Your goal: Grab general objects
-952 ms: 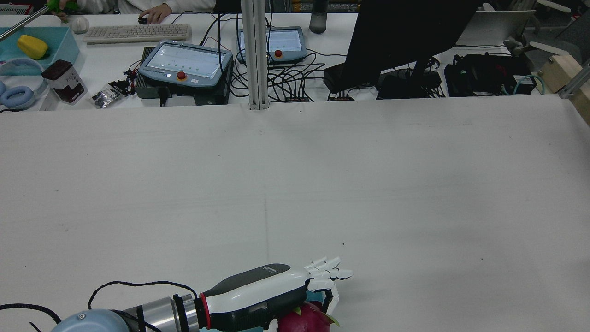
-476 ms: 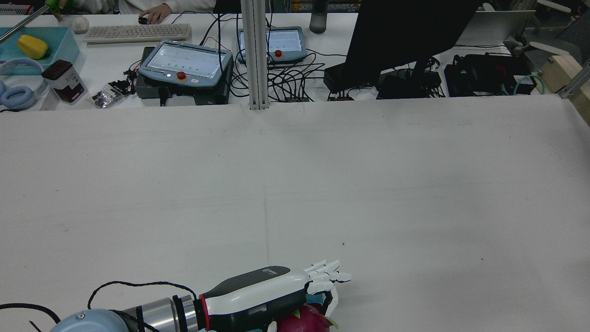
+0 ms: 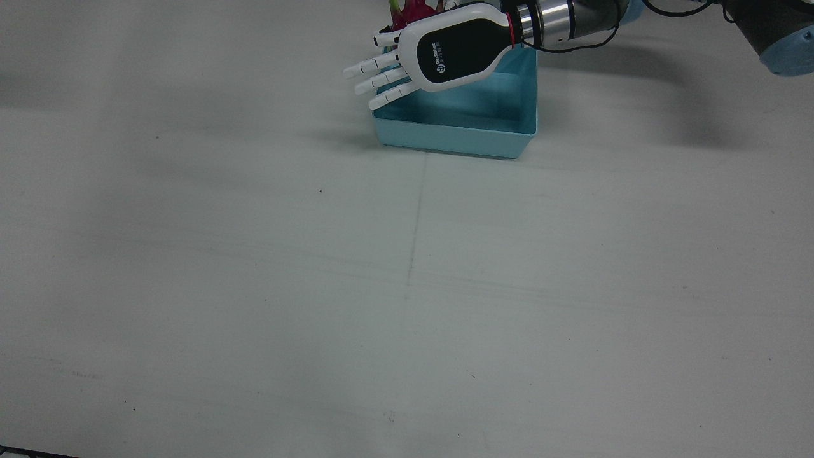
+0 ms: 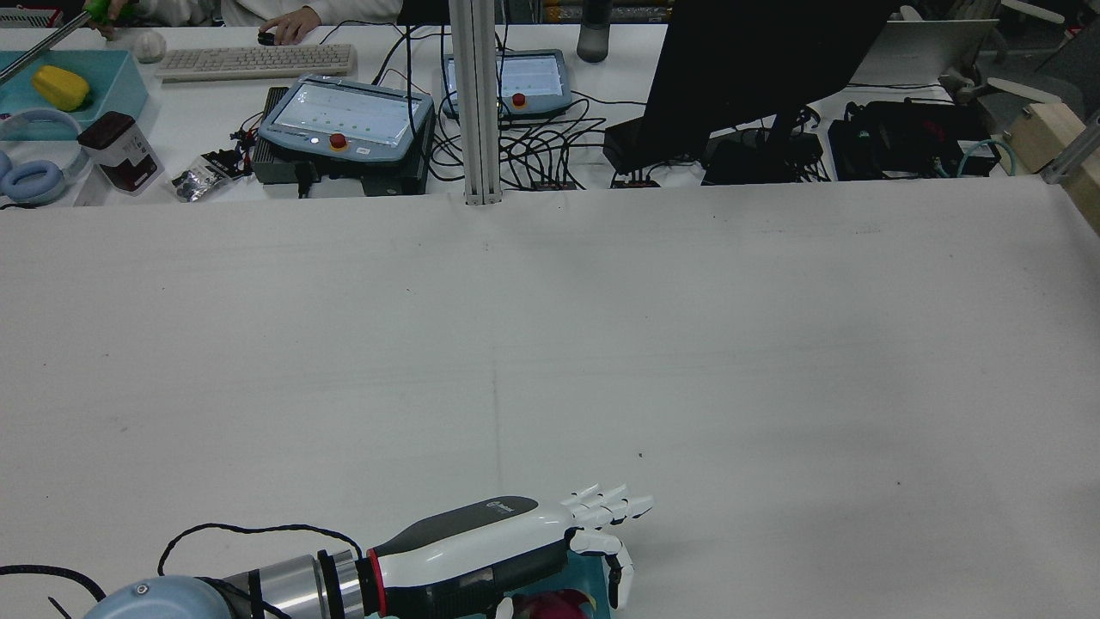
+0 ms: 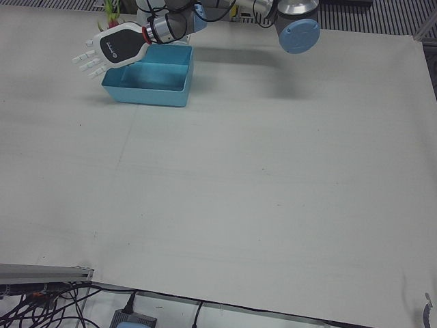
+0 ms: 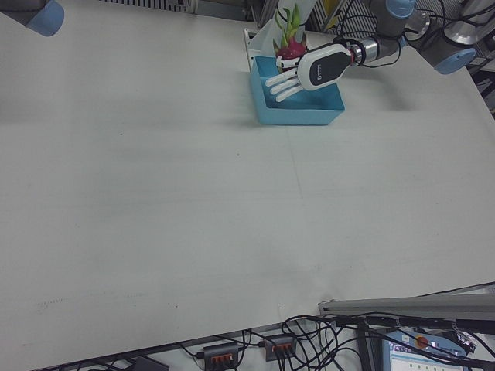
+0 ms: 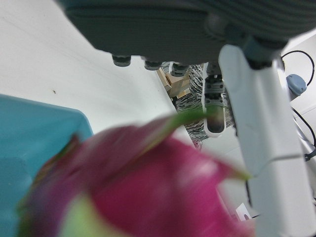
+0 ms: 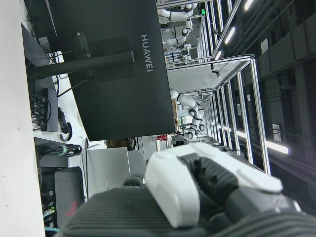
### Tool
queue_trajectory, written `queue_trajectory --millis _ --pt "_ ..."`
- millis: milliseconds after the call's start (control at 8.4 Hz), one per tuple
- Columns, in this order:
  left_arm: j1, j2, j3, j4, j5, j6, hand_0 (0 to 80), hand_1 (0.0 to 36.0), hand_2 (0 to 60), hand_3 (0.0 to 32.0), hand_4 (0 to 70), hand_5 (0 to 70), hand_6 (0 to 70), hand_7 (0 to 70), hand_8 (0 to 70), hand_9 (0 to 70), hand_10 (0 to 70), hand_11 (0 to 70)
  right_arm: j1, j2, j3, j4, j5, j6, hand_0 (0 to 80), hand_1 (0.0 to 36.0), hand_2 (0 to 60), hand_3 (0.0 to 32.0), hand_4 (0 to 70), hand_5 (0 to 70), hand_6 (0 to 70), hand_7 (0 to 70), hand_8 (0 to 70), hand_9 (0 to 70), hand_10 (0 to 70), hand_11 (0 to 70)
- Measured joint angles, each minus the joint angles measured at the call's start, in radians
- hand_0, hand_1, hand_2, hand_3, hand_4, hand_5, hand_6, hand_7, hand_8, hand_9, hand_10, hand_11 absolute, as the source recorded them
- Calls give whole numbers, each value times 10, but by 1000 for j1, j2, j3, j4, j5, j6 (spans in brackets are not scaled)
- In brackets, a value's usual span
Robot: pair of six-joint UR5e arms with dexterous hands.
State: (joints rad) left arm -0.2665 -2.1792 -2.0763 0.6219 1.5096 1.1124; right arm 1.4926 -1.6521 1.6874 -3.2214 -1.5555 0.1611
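A magenta dragon fruit (image 4: 550, 606) with green scales sits at the teal bin (image 3: 455, 137) near the robot's edge of the table. My left hand (image 3: 413, 57) hovers flat just above it, fingers stretched out past the bin's rim and thumb hanging down beside the fruit. The hand looks open, not closed round the fruit. In the left hand view the dragon fruit (image 7: 163, 187) fills the frame, blurred, right under the palm. In the right-front view the fruit's leaves (image 6: 289, 19) stick up behind the hand (image 6: 309, 69). My right hand (image 8: 173, 192) shows only in its own view.
The white table (image 4: 687, 344) stretches wide in front of the bin. Beyond its far edge stand a metal post (image 4: 475, 103), two teach pendants (image 4: 344, 120), a black monitor (image 4: 756, 69), cables, and a person's hand (image 4: 288, 21) at a keyboard.
My left hand has opened wider while staying in place. The dragon fruit shows less in the rear view, now mostly below the frame's edge.
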Motion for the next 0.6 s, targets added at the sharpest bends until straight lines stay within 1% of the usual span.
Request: queue_trajectory --millis 119,357,476,595 --pt "-2 2 -1 -9 -2 0 484 103 0 320 0 0 0 0 0 0 0 0 0 0 0 0 0 0 0 0 0 0 0 0 0 0 0 0 0 0" --pt "-5 4 -2 -18 -3 0 483 108 0 320 0 0 0 0 0 0 0 0 0 0 0 0 0 0 0 0 0 0 0 0 0 0 0 0 0 0" --pt "-10 5 -2 -20 -1 0 478 106 0 280 0 0 0 0 0 0 0 0 0 0 0 0 0 0 0 0 0 0 0 0 0 0 0 0 0 0" --pt "-20 12 3 -25 1 -1 484 118 0 236 0 0 0 0 0 0 0 0 0 0 0 0 0 0 0 0 0 0 0 0 0 0 0 0 0 0"
